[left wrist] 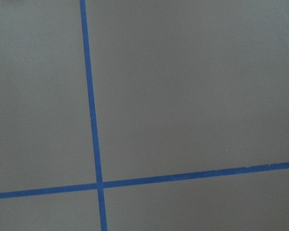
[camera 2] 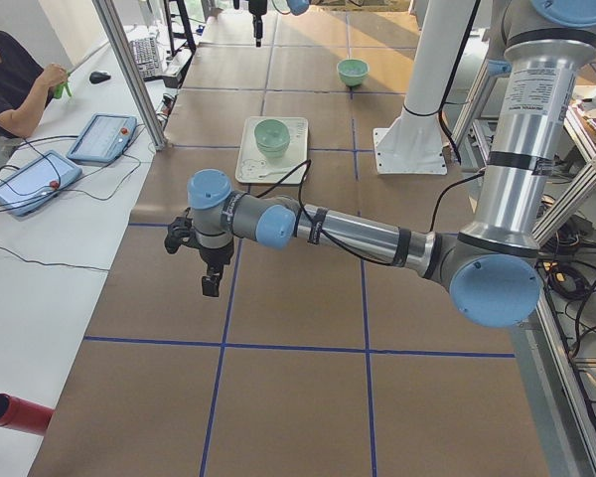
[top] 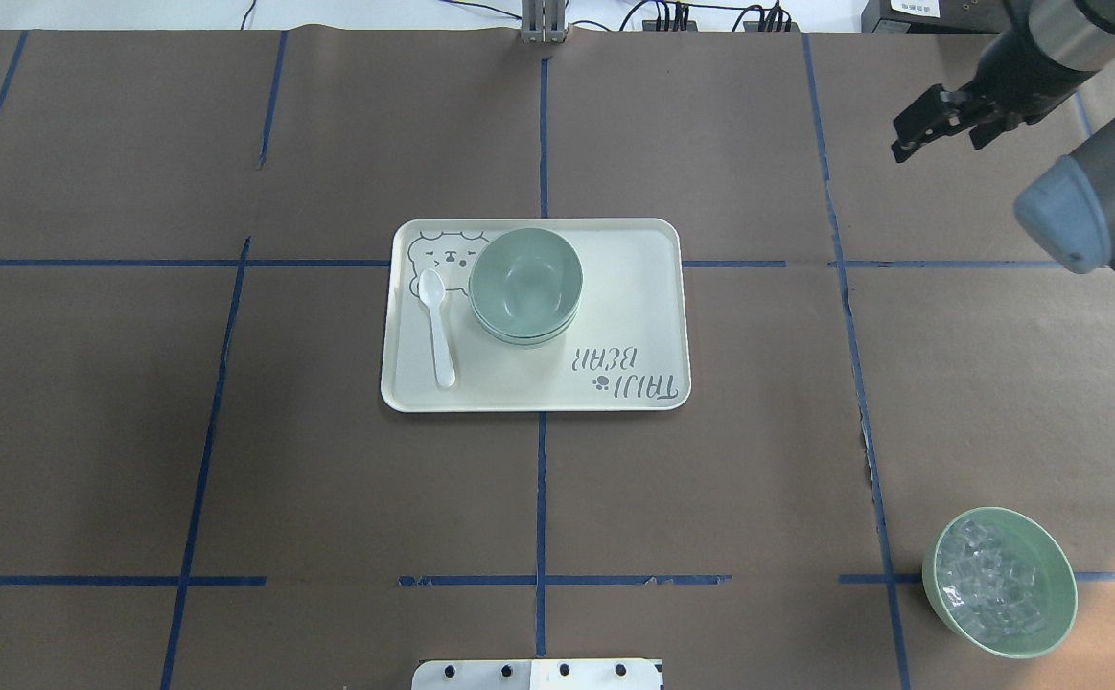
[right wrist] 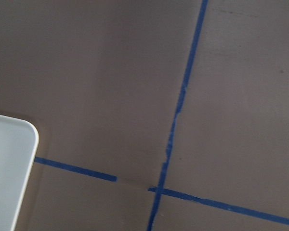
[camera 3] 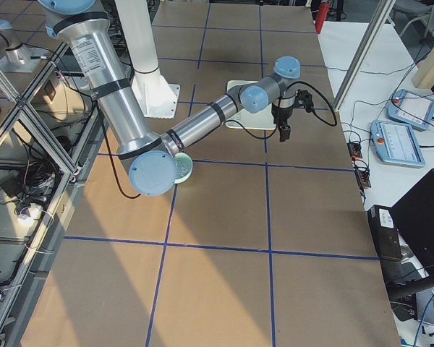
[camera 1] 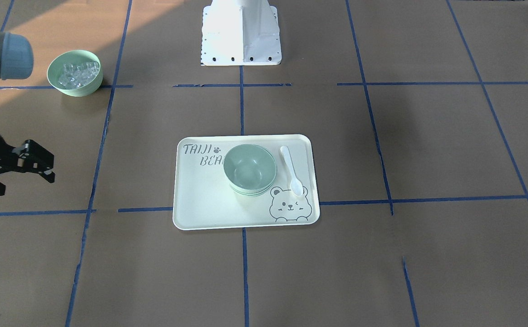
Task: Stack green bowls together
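Off the overhead view's left edge, the L gripper (camera 2: 210,284) shows only in the left side cam. It hangs high over the brown table (top: 87,431), pointing down, well apart from the tray. Can't tell if its claw is spread or closed. The L wrist cam shows only paper and a blue tape cross (left wrist: 99,185).

At table center sits the cream tray (top: 634,287), flat, long side across. On its left part lies a white spoon (top: 438,331), scoop end toward the far side, next to a bear drawing (top: 442,251). Just right of the spoon, not touching it, are the green bowls (top: 525,283), nested in one upright stack on the tray. Lower rims peek out under the top bowl; exact count is hard to read. The top bowl is empty. "TAIJI BEAR" lettering (top: 630,374) is on the tray's near right part.

At far right, top, the R gripper (top: 936,144) is up above the table, fingers spread wide, holding nothing, well apart from the tray. The R wrist cam catches only a tray corner.

At bottom right a separate green bowl w/ clear cubes (top: 1000,582) stands on the table, near the robot side.
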### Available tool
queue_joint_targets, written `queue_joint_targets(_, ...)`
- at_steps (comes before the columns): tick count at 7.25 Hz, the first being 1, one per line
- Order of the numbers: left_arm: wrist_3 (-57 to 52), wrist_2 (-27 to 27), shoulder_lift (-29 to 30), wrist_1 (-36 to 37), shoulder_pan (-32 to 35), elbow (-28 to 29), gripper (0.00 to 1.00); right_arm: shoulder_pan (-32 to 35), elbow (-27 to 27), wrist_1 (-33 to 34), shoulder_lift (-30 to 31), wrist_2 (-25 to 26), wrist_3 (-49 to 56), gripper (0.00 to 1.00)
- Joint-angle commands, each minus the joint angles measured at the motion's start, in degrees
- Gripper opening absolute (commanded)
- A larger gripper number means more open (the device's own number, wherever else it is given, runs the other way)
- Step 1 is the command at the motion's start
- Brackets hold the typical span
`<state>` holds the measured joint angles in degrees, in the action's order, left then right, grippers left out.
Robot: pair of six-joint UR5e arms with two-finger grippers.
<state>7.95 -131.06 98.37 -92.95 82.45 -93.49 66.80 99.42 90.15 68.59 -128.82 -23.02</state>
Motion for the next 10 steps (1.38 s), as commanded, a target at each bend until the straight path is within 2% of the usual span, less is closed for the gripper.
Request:
queue_joint_targets(1, -4.52, -2.95, -1.95, 2.60, 2.71, 0.93, 1.00, 7.70, -0.98, 0.29, 8.63, -0.38, 18.10, 1.00)
queue_joint_targets(2, -4.52, -4.80, -3.00, 2.43, 3.76, 1.20, 1.00, 11.83, -3.07, 0.11, 12.32, -2.82, 26.36, 1.00)
queue_joint_targets(3, -4.78, -4.90, -4.23, 2.34, 4.30, 1.20, 1.00, 16.74, -7.18, -0.06, 13.40, -7.63, 30.88, 1.00)
queue_joint_targets(4, -7.31, -4.82, -4.59, 2.60, 5.08, 2.25, 1.00, 19.66, -9.23, -0.15, 14.98, -10.20, 32.23, 1.00)
queue_joint_targets(7, -7.51, -4.82, -6.87, 2.69, 5.80, 3.05, 1.00, 20.22, -8.98, -0.50, 17.88, -9.44, 31.19, 1.00)
queue_joint_targets(10, -6.89, -4.82, -7.58, 2.52, 5.71, 3.83, 1.00, 23.46, -9.25, 0.11, 18.24, -10.13, 30.66, 1.00)
